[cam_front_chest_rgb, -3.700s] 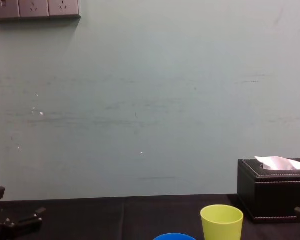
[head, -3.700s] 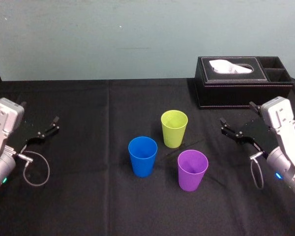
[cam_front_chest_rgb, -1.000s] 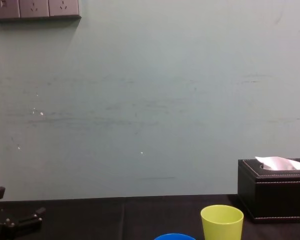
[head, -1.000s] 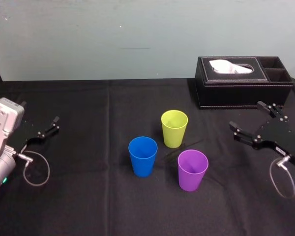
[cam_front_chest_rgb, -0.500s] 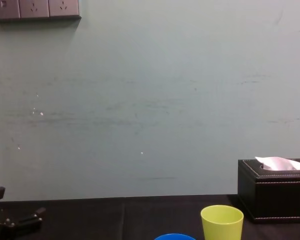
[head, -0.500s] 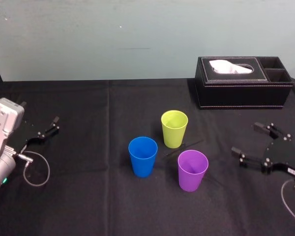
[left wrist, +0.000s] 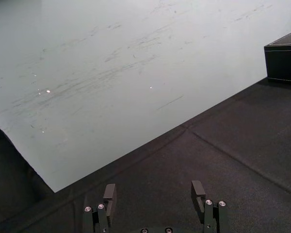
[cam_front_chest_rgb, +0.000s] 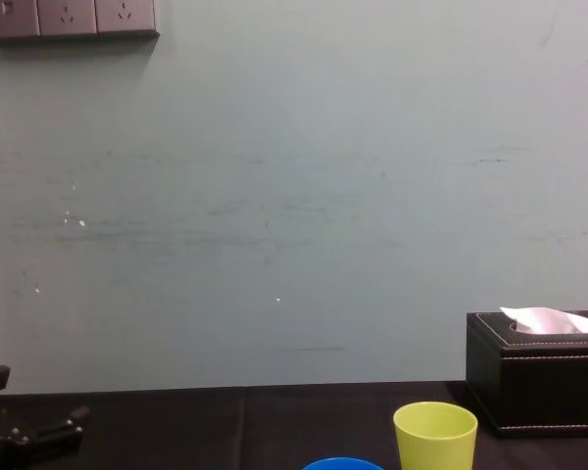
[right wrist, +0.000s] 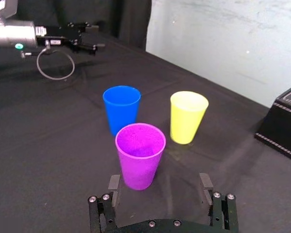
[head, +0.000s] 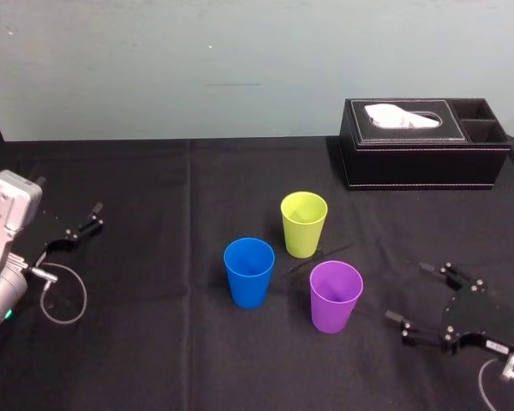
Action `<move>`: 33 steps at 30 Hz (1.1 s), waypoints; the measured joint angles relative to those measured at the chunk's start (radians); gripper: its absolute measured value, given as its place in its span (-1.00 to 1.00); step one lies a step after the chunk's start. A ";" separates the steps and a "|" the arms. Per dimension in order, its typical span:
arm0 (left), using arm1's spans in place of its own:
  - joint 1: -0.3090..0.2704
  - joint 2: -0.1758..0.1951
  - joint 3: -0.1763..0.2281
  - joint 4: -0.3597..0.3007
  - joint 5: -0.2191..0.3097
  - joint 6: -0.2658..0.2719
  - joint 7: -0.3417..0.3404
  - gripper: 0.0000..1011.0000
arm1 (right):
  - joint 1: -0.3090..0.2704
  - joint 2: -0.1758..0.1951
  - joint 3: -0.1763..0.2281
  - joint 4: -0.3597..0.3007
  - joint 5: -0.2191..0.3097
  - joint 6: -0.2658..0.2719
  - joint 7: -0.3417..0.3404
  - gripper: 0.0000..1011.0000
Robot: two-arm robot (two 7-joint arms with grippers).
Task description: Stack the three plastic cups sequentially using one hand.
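Purple cup stands upright near the front of the black surface, blue cup near on its left, yellow-green cup behind, all apart, nothing stacked yet. Right gripper hovers low just right of the purple one, fingers spread wide, aimed at it. Looks like the approach for the first pick: next, slide in around that wall and close. Left gripper sits parked far left, fingers spread.

Three plain tapered plastic tumblers (blue cup, yellow-green cup, purple cup). One black stitched rectangular tissue box. Two black metal robot grippers: left gripper, right gripper. One black tablecloth.
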 joint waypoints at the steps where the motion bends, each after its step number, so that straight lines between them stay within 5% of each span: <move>1: 0.000 0.000 0.000 0.000 0.000 0.000 0.000 1.00 | 0.000 -0.003 -0.002 0.002 -0.004 0.001 0.002 0.98; 13: 0.000 0.000 0.000 0.000 0.000 0.000 0.000 1.00 | 0.022 -0.066 -0.037 0.035 -0.072 0.011 0.009 0.98; 33: 0.000 0.000 0.000 0.000 0.000 0.000 0.000 1.00 | 0.099 -0.155 -0.081 0.085 -0.099 0.052 0.042 0.98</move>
